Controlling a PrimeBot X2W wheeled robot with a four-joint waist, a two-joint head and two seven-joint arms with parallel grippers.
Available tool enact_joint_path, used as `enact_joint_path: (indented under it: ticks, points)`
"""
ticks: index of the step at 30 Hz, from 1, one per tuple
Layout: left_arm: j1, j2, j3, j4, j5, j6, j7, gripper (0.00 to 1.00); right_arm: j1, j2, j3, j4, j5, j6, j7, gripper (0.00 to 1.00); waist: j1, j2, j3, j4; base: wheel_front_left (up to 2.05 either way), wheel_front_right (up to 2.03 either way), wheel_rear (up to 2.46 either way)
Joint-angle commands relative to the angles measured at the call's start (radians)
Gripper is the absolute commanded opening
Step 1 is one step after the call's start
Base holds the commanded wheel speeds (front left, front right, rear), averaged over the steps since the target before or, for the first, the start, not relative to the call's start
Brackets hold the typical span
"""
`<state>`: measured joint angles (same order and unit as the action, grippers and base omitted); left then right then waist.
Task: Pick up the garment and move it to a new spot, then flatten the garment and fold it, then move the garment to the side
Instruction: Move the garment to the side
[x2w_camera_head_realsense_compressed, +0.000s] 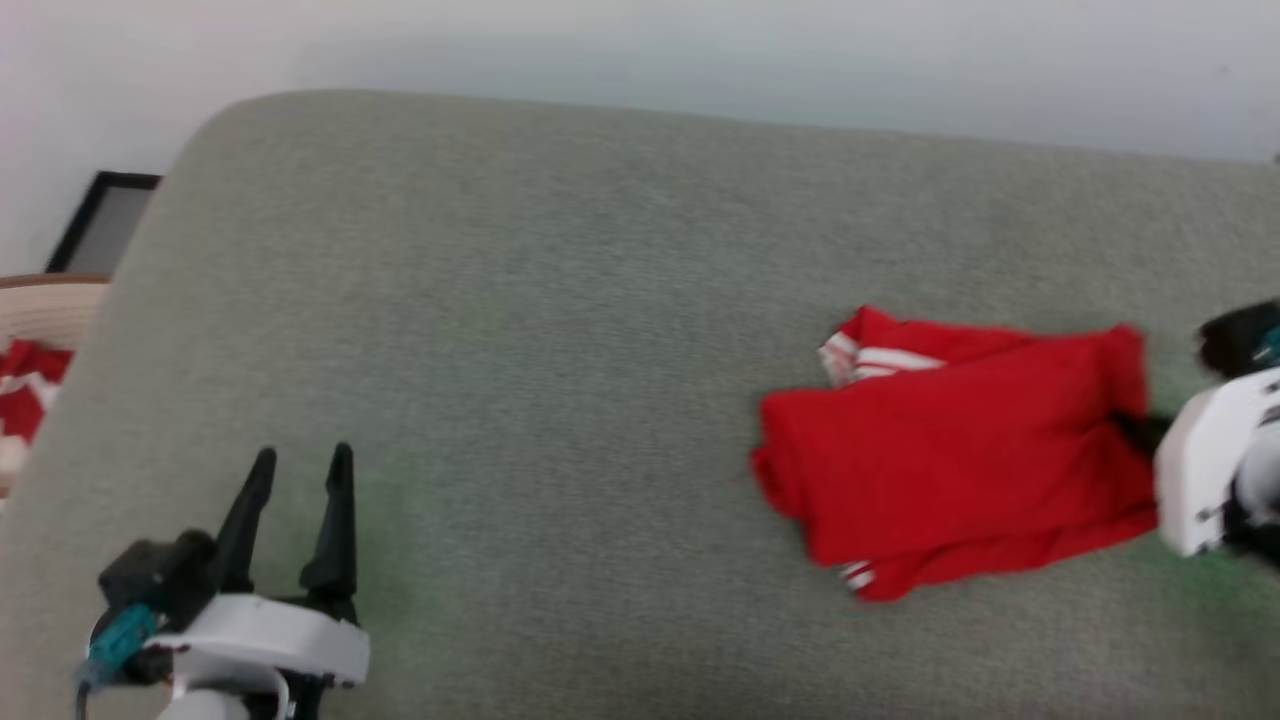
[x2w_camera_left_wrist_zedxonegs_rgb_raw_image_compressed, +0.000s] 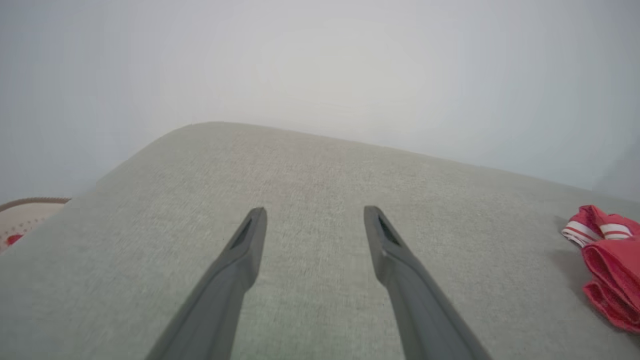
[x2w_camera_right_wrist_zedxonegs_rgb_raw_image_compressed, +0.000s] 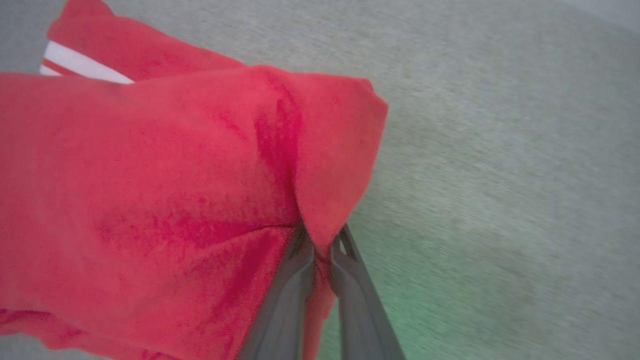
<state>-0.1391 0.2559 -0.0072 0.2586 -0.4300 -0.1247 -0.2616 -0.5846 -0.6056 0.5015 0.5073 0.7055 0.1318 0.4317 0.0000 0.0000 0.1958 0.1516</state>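
Garment: your right gripper has its fingers nearly together, pinching one red edge. From there the folded cloth lies on the right part of the grey cushion. Your left gripper is wide open and empty, well apart.

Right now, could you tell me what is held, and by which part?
The right gripper pinches the garment at its right edge; left gripper holds nothing.
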Motion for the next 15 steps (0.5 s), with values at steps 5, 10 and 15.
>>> enact_joint_path:
  ticks: [5,10,15]
  points:
    - [-0.066,0.006,-0.039,-0.004,0.011,-0.006,-0.004,1.0,-0.047,-0.08,-0.049,-0.041,-0.049,-0.002,0.017,0.0,0.0,0.0,0.06,-0.089,0.0,0.0,0.0]
    - [-0.142,0.029,-0.099,0.015,-0.005,-0.006,-0.004,1.0,-0.077,-0.141,-0.087,-0.06,-0.083,-0.002,0.036,0.0,0.0,0.0,0.098,-0.15,0.0,0.0,0.0]
    - [-0.213,0.055,-0.16,0.023,-0.019,-0.006,-0.004,1.0,-0.114,-0.188,-0.111,-0.058,-0.116,-0.002,0.017,0.0,0.0,0.0,0.139,-0.211,0.0,0.0,0.0]
